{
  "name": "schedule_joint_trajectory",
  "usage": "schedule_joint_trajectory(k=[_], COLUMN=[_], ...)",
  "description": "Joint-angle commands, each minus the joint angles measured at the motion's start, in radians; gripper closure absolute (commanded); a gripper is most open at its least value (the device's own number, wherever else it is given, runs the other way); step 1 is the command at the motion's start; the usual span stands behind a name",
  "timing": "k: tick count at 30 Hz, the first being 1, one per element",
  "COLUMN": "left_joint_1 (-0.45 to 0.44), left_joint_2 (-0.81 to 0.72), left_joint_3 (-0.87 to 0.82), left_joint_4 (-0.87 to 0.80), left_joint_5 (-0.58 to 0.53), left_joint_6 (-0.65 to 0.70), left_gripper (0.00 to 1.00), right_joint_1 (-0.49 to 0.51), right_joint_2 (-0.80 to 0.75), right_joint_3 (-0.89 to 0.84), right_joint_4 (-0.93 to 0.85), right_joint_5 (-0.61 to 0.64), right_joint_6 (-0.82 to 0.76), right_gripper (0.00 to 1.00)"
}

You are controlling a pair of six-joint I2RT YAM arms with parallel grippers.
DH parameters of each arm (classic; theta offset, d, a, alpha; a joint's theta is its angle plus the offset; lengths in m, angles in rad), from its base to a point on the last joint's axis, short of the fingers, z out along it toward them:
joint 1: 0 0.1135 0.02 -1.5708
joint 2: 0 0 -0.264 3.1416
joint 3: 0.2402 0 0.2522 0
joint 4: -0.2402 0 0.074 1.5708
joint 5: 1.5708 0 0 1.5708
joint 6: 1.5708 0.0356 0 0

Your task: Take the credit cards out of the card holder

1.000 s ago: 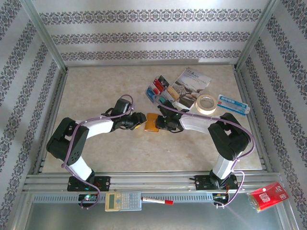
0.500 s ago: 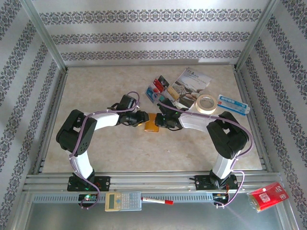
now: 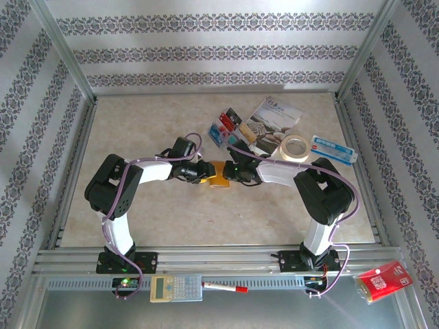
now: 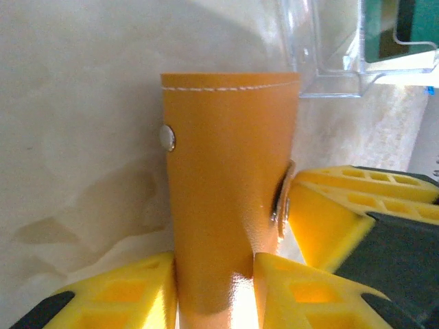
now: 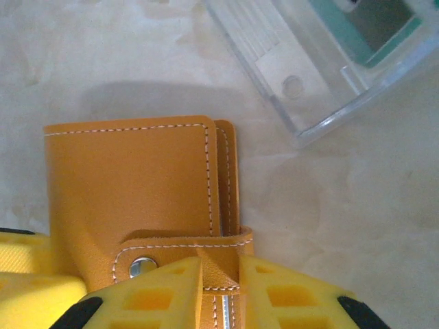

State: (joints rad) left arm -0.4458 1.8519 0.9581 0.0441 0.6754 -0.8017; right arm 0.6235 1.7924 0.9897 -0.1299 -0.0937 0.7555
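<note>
Found near the middle of the table (image 3: 137, 212): the card holder (image 3: 219, 174), folded shut; resting or slightly lifted, cannot tell which. Pinched at its left end by the left end effector (image 3: 204, 172), with the yellow fingers (image 4: 116, 295) pressed onto the orange leather. Pinched on the right side, at the strap tab (image 5: 182, 248) beside the snap (image 5: 143, 266), by the right end effector (image 3: 232, 171). Lying just beyond, on the far side: some credit cards (image 3: 225, 125) and a clear plastic sleeve (image 5: 309, 75) with a teal card (image 5: 367, 24) inside. Cannot tell about more cards inside the folded holder.

Judged as the step in hand: opening the strap. To do it well, hold firm with the left side as an anchor. Pull the tab straight away from the snap, not sideways, and avoid buckling the leather by squeezing too hard. Then spread the holder flat before reaching for any card.
</note>
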Motion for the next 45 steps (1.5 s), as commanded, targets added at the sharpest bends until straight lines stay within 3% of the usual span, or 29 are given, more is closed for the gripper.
schedule_joint_trajectory(k=[1,6,11,14,19,24,35,45], left_joint_1=[-0.015,-0.015,-0.015,-0.015,-0.016,-0.015,-0.015,-0.016], left_joint_2=[-0.017,-0.038,-0.042,-0.049,-0.059,-0.056,-0.057,-0.058], left_joint_3=[0.007,-0.009,-0.003,-0.004,-0.002,-0.002,-0.008,-0.004], left_joint_4=[0.082,0.099,0.046,0.030,0.016,0.013,0.017,0.011], left_joint_5=[0.072,0.065,0.043,0.035,0.030,0.027,0.029,0.032], left_joint_6=[-0.027,-0.031,-0.005,0.003,0.015,0.014,0.015,0.021], left_gripper=[0.66,0.70,0.89,0.92,0.95,0.97,0.99,1.00], right_joint_1=[-0.010,-0.015,-0.011,0.003,0.016,0.028,0.005,0.005], right_joint_2=[0.016,0.007,-0.046,-0.118,-0.149,-0.085,-0.020,0.013], right_joint_3=[-0.042,-0.052,-0.063,-0.069,-0.035,0.018,0.055,0.077], right_joint_4=[0.004,0.021,0.036,0.025,0.001,-0.008,-0.012,-0.061], right_joint_5=[-0.025,-0.037,-0.006,0.071,0.064,0.002,-0.062,-0.023], right_joint_6=[0.013,0.017,-0.007,-0.074,-0.134,-0.089,-0.039,-0.054], right_gripper=[0.77,0.77,0.76,0.73,0.63,0.56,0.56,0.59])
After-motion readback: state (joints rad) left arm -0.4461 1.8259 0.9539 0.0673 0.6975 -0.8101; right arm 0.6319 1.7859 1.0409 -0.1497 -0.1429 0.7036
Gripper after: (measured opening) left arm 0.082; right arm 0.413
